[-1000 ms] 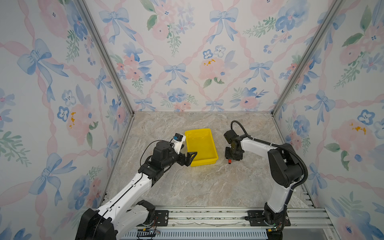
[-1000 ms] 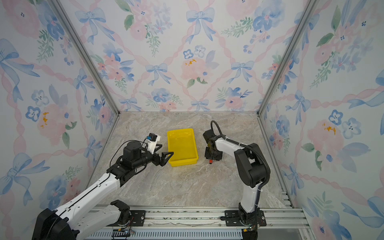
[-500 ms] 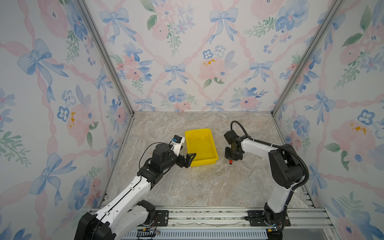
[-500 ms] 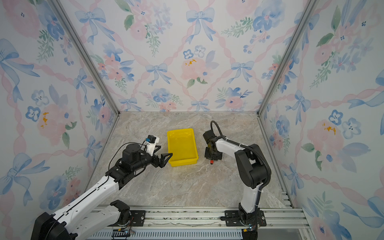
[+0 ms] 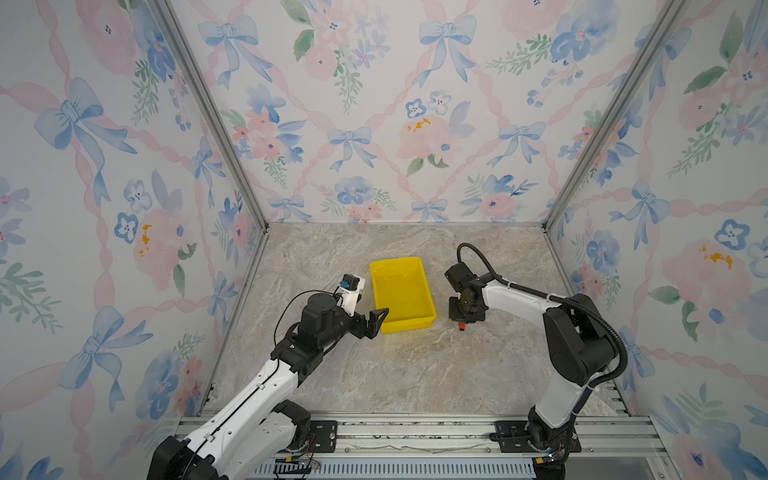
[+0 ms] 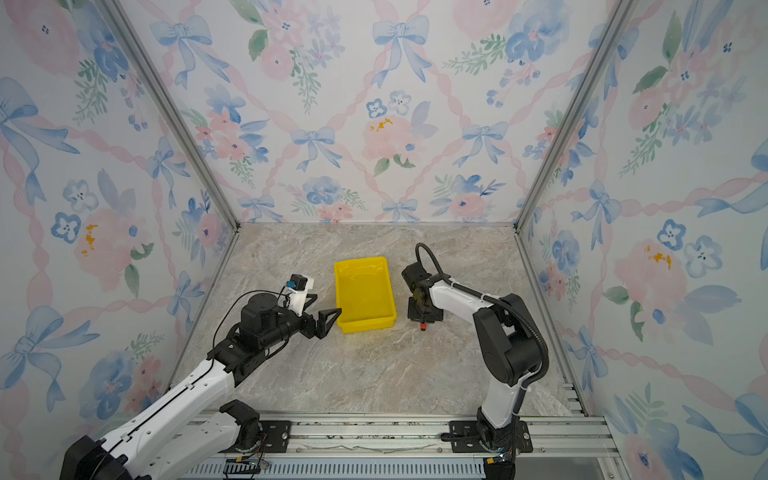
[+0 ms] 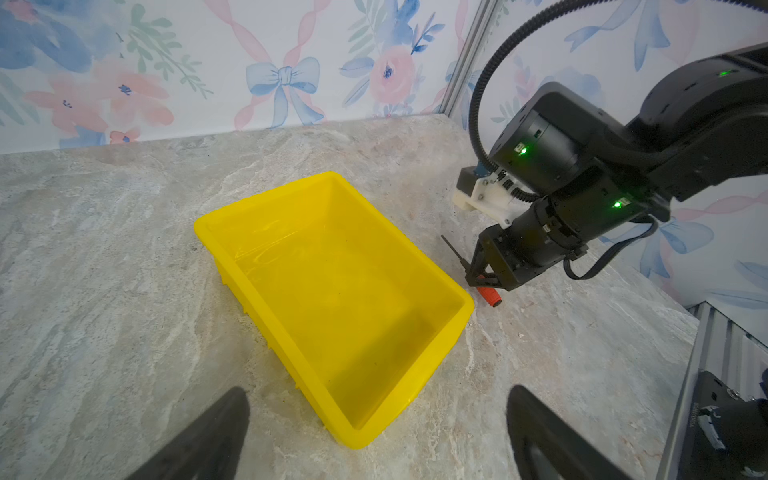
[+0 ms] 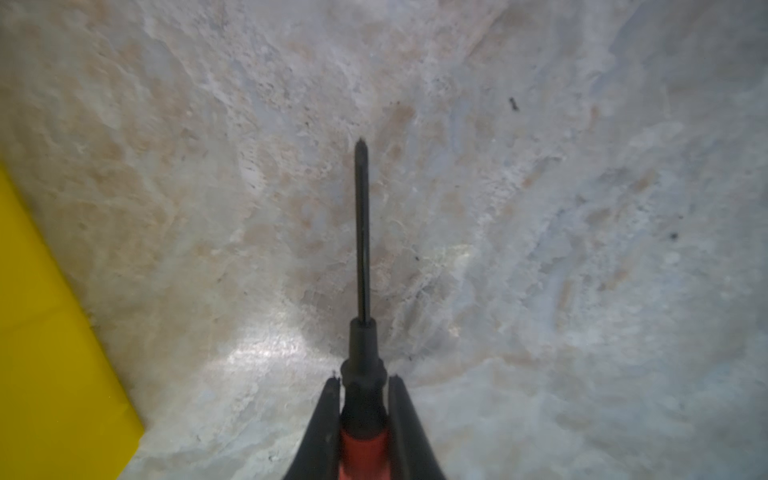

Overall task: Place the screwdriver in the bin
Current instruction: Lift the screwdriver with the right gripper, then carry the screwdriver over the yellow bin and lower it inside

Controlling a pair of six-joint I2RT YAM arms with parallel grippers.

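Marble tabletop [image 5: 415, 374], both arms reaching in from the front rail.

Bin [image 5: 409, 326]: yellow, sits mid-table, long side running front to back. Nothing inside it in the left wrist view [image 7: 266, 195].

Left gripper [image 6: 326, 304]: at the bin's front-left corner, pointed toward it. Fingers [image 7: 208, 436] spread wide, holding nothing. Contact with the rim: cannot tell.

Right gripper [image 5: 463, 318]: low over the table, just right of the bin's front-right corner. Jaws pressed onto the screwdriver [image 8: 363, 232], pinching it where the black collar meets the orange-red handle.

Screwdriver: outside the bin, beside its right wall. The handle end pokes out of the gripper toward the front [image 7: 490, 297], and the thin dark shaft points toward the back wall. Whether it is lifted off the marble: cannot tell.
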